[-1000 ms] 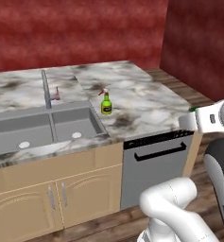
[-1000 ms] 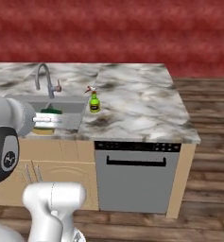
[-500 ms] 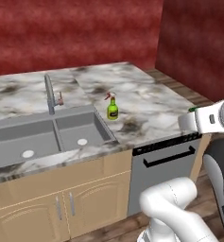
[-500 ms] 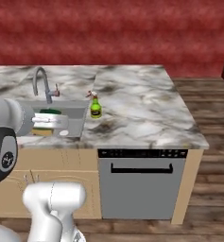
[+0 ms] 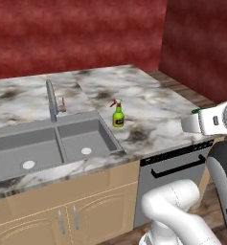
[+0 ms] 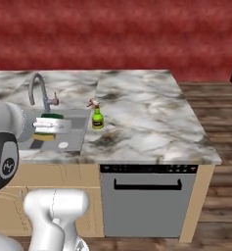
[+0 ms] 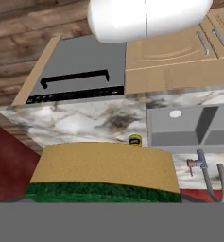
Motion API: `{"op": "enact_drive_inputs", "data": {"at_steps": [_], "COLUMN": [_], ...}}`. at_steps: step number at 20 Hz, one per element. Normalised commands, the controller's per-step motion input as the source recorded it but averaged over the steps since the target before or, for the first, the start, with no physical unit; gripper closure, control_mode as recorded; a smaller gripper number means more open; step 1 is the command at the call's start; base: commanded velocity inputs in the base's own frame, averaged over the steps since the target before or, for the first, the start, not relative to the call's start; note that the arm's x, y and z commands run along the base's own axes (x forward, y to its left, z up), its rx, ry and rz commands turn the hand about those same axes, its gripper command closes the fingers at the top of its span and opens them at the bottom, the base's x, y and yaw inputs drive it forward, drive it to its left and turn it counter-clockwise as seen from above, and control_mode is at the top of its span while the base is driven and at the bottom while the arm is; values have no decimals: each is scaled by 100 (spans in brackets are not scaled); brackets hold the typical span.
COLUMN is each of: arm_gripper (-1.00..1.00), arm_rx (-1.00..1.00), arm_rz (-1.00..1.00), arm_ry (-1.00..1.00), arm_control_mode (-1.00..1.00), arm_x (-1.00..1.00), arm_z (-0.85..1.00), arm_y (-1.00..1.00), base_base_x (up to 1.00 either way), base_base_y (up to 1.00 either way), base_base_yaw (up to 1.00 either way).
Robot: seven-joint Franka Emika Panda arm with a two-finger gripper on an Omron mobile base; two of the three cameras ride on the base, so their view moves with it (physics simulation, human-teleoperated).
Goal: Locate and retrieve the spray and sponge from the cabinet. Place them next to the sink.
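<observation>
The sink (image 5: 43,143) is sitting sunk in the counter (image 5: 148,105), with the faucet (image 5: 51,98) standing behind it. The spray (image 5: 118,114) is standing upright on the counter just beside the sink's right rim — apart from the faucet. The dishwasher (image 6: 147,198) is sitting under the counter, right of the sink, with base cabinets (image 5: 62,215) under the basins. The sponge (image 7: 104,172) is held up in the gripper, in front of the counter — in the hand view the spray (image 7: 135,140) is peeking out just beyond its edge.
</observation>
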Motion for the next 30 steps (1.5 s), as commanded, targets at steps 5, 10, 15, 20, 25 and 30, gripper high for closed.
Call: {"op": "enact_drive_inputs", "data": {"at_steps": [5, 10, 15, 20, 25, 30], "arm_gripper": [100, 100, 100, 100, 100, 100], "arm_rx": [0, 0, 0, 0, 0, 0], "arm_rz": [0, 0, 0, 0, 0, 0], "arm_ry": [0, 0, 0, 0, 0, 0], "arm_control_mode": [100, 100, 100, 100, 100, 100], "arm_x": [0, 0, 0, 0, 0, 0], "arm_z": [0, 0, 0, 0, 0, 0], "arm_y": [0, 0, 0, 0, 0, 0], "base_base_x": [71, 69, 28, 4, 0, 0], "base_base_y": [11, 0, 0, 0, 0, 0], "base_base_yaw": [0, 0, 0, 0, 0, 0]}}
